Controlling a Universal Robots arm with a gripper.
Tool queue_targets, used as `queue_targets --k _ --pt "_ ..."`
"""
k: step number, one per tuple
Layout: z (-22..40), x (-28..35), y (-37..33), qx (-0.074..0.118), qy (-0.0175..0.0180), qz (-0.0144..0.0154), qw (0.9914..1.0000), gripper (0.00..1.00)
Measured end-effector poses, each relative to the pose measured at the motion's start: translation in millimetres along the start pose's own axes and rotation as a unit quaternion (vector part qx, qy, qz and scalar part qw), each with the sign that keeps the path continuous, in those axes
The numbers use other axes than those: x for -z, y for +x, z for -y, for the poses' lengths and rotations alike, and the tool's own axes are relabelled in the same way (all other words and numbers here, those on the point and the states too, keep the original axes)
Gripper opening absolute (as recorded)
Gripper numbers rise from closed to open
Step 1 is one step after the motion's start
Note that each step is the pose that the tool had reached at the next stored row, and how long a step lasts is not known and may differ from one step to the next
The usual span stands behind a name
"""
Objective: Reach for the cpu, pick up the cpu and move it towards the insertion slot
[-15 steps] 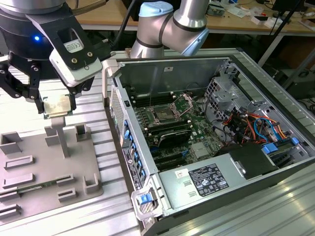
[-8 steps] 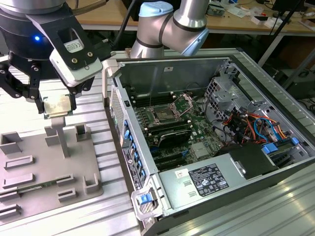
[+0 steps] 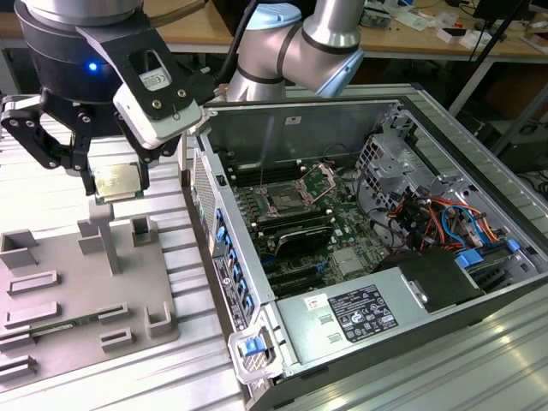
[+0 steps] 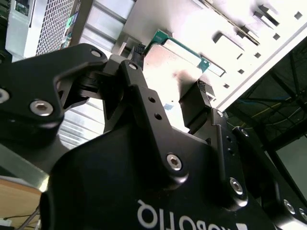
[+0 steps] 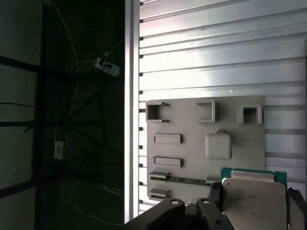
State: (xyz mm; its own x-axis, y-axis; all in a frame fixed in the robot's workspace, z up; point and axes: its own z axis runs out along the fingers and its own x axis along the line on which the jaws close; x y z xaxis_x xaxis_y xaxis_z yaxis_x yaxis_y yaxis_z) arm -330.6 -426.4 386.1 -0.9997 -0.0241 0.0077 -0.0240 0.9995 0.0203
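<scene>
1. in the exterior view, a grey fixture plate [image 3: 81,295] with raised blocks lay on the ribbed metal table [image 3: 411,377] at the exterior view's left, and an open computer case [image 3: 377,223] stood at the exterior view's right, with coloured cables [image 3: 445,218] and a drive cage [image 3: 398,158] in its far corner. the insertion slot [image 3: 287,201] sat on the green board [image 3: 342,231] inside the case, its metal frame swung up. the near wall of the case [image 3: 231,248] stood between the plate and the slot. the claw [image 3: 116,180] hung above the plate's tall post [image 3: 98,231], pinching the cpu [image 3: 117,181] between its fingers, clear of the post and well apart from the slot.
2. in the second wrist view, the claw [image 4: 170,91] was seen from behind its black body, its fingers [image 4: 199,103] pressed against opposite edges of the cpu [image 4: 170,64], whose shiny top and green rim showed past them. the pale fixture plate [image 4: 249,28] lay beyond it, and a perforated case wall [image 4: 53,24] stood to one side.
3. in the first wrist view, the cpu [image 5: 256,201] was held flat at the claw [image 5: 256,203], with one dark finger [image 5: 213,201] against its edge. the fixture plate [image 5: 201,158] lay beyond it on the ribbed table [image 5: 216,57], with open square blocks, flat pads and a memory stick [image 5: 187,179] in one holder.
</scene>
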Motion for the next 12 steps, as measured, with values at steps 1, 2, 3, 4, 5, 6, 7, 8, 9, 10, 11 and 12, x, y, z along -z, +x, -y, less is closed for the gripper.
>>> queue_targets --k 1,2,3,4,5,6,7,8,9,10,11,12 --pt "0.1 0.0 -1.2 0.0 0.0 0.0 1.0 0.55" --pt "0.1 0.0 -2.5 0.0 0.0 0.0 1.0 0.55" --pt "0.1 0.0 -3.5 0.0 0.0 0.0 1.0 0.55" --pt "0.1 0.0 -5.3 0.0 0.0 0.0001 1.0 0.55" --pt "0.1 0.1 -6.1 0.0 0.0 0.0002 1.0 0.55" --pt "0.1 0.1 -6.7 0.0 0.0 0.0003 1.0 0.55" --pt "0.1 0.1 -7.5 0.0 0.0 0.0005 1.0 0.55" --pt "0.1 0.1 -8.8 0.0 0.0 0.0008 1.0 0.55" --pt "0.2 0.1 -9.9 0.0 0.0 0.0009 1.0 0.55" --pt "0.2 0.1 -10.9 0.0 0.0 0.001 1.0 0.55" --pt "0.2 0.1 -12.0 0.0 0.0 0.001 1.0 0.55" --pt "0.2 0.1 -13.1 0.0 0.0 0.0011 1.0 0.55"
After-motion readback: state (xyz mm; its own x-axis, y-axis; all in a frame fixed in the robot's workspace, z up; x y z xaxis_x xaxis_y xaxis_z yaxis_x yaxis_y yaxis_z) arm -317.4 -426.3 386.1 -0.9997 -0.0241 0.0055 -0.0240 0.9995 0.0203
